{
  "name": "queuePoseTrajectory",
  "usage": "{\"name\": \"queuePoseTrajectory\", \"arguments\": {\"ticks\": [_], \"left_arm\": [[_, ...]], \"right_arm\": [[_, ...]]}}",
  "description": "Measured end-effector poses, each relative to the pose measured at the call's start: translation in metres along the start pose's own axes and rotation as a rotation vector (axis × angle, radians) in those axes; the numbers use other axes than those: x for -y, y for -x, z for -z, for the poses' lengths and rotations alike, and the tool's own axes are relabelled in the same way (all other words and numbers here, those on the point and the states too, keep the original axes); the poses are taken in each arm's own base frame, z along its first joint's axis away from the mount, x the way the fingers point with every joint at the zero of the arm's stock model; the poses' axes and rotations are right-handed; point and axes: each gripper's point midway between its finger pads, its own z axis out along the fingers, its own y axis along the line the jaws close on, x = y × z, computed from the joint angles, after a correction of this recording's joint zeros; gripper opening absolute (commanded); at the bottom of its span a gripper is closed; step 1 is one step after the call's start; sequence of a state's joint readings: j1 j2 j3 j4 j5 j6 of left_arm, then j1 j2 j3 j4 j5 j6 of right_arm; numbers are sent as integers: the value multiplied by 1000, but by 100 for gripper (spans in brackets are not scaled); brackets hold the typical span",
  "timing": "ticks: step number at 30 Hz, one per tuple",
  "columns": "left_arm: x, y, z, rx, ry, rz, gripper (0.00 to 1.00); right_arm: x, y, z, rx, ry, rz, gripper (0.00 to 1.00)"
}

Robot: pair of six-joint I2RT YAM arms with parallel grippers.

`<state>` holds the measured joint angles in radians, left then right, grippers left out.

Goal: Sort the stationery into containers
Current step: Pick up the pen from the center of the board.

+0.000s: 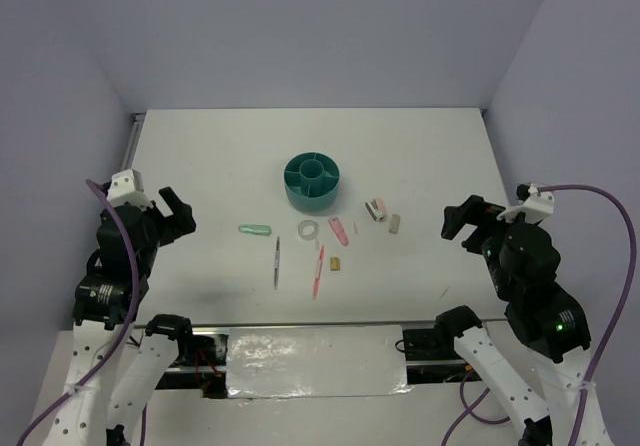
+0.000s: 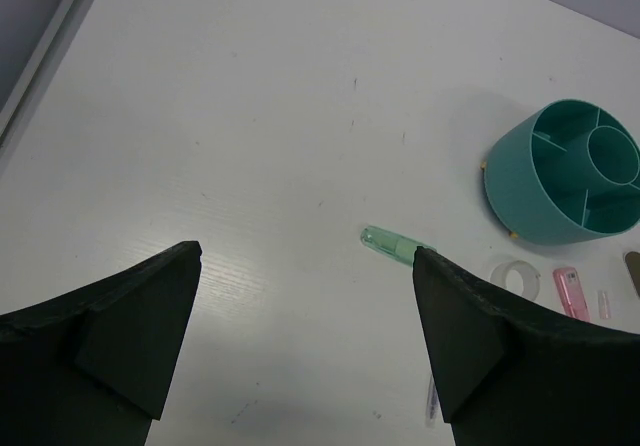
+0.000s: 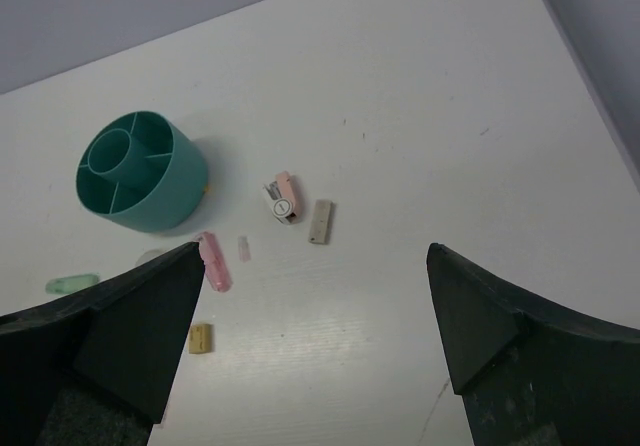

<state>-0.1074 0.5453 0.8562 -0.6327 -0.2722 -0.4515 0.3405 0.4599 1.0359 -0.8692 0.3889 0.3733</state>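
Left wrist view: a finger (image 2: pixel 480 346) of the left pincer (image 2: pixel 306 254) covers one end of the mint-green capsule (image 2: pixel 388 242), the near part of the clear tape ring (image 2: pixel 503 266) and all but a sliver of the thin dark pen (image 2: pixel 431 406). The teal organiser (image 2: pixel 540 191) runs off the right edge. Right wrist view: a finger (image 3: pixel 130 336) of the right pincer (image 3: pixel 313 248) hides most of the tape ring. From overhead, the pink-white piece (image 1: pixel 377 209) is too small to identify.

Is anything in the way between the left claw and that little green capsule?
Nothing visible does. Only bare table lies between the open left gripper and the mint-green capsule.
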Motion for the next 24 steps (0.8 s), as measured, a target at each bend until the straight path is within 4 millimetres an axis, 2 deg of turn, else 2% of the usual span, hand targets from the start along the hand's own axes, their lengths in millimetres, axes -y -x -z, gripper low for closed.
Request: {"name": "queuePoseTrajectory", "arguments": {"ticks": [5, 12, 15, 17, 19, 21, 23, 24], "left_arm": [[0, -2, -4, -11, 5, 2, 99], [10, -14, -15, -114, -16, -11, 99], [38, -20, -23, -203, -59, -34, 99], [76, -34, -20, -254, -140, -88, 99], [117, -57, -7, -314, -242, -137, 99], [132, -72, -2, -354, -263, -139, 99], [132, -78, -16, -356, -181, -104, 98], [137, -89, -20, -362, -149, -121, 98]], "right_arm": [[-3, 0, 3, 1, 24, 0, 100], [-20, -9, -3, -56, 101, 8, 100], [-26, -18, -14, -115, 98, 26, 100], [-30, -26, -22, -162, 99, 40, 100], [-34, -37, -30, -212, 106, 51, 100], [-36, -45, -34, -243, 113, 58, 100], [-36, -51, -35, -260, 113, 63, 100], [-35, -54, -36, -265, 109, 65, 100]]}}
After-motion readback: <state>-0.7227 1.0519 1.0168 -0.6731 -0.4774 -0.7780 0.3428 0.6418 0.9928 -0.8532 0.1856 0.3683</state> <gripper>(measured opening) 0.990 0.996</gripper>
